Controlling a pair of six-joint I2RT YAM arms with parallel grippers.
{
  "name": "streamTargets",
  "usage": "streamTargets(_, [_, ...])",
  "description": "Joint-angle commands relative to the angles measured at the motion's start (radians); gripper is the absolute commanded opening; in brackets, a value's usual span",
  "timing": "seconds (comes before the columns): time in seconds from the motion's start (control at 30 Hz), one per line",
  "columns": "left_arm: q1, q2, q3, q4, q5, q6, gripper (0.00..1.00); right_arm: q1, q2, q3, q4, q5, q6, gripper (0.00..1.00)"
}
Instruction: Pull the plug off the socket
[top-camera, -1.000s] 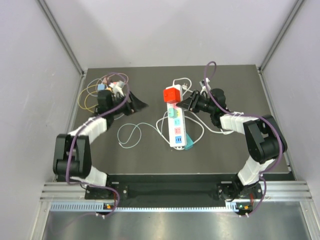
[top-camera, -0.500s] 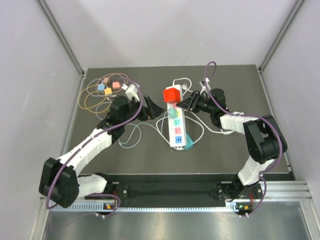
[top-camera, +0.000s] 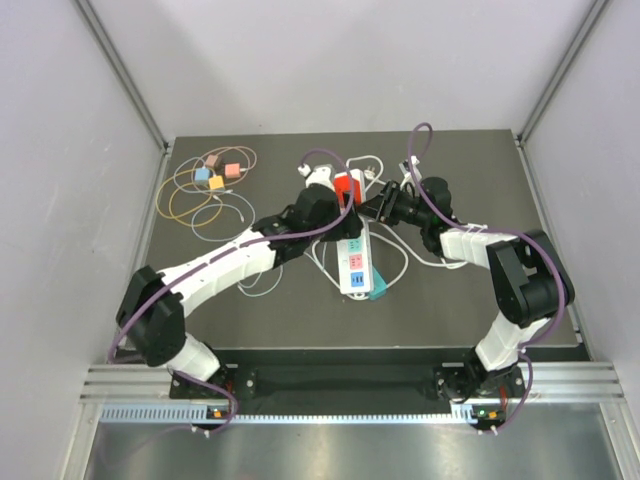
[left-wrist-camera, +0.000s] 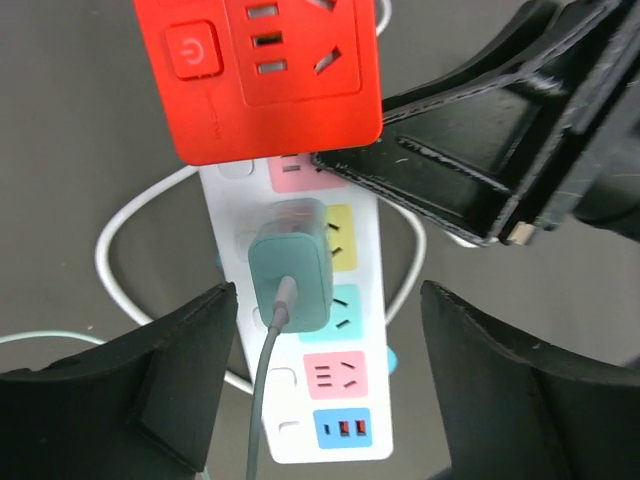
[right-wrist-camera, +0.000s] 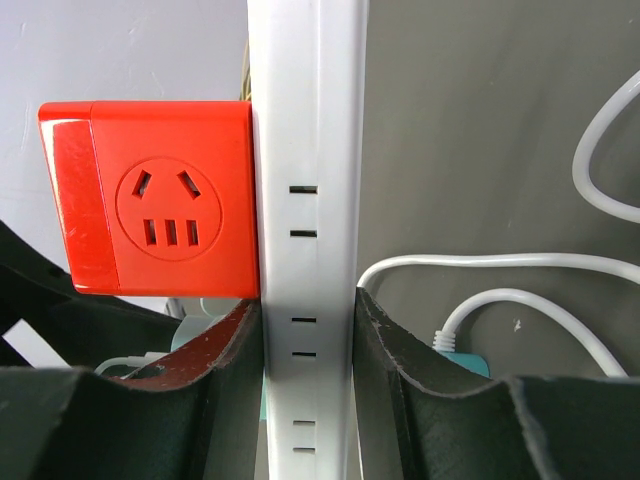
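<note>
A white power strip (top-camera: 355, 262) is held up over mid-table with a red cube adapter (top-camera: 347, 187) at its far end. In the left wrist view a teal plug (left-wrist-camera: 290, 275) with a grey-green cable (left-wrist-camera: 262, 400) sits in the strip (left-wrist-camera: 345, 400), just below the red cube (left-wrist-camera: 265, 75). My left gripper (left-wrist-camera: 335, 390) hovers over the strip, open, its fingers (left-wrist-camera: 180, 390) wide on either side, the plug a little ahead of them. My right gripper (right-wrist-camera: 307, 370) is shut on the strip's top and underside beside the red cube (right-wrist-camera: 160, 195). It also shows in the left wrist view (left-wrist-camera: 470, 170).
Loose yellow and white cables with small coloured plugs (top-camera: 215, 180) lie at the back left. White cable loops (top-camera: 260, 270) lie left of the strip and more white cable (top-camera: 405, 262) to its right. A teal piece (top-camera: 378, 290) sticks out by the strip's near end.
My left arm has swung from the cable pile at the back left across to the power strip and now hovers over it. My right gripper has stayed on the strip.
</note>
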Motion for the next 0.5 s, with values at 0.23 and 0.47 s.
streamTargets(0.23, [-0.074,0.119,0.141,-0.132,-0.230,0.020,0.58,-0.007,-0.081,0.046,0.143,-0.020,0.016,0.00])
streamTargets(0.47, [-0.077,0.148,0.164,-0.129,-0.279,0.049,0.08,-0.007,-0.089,0.046,0.144,-0.020,0.013,0.00])
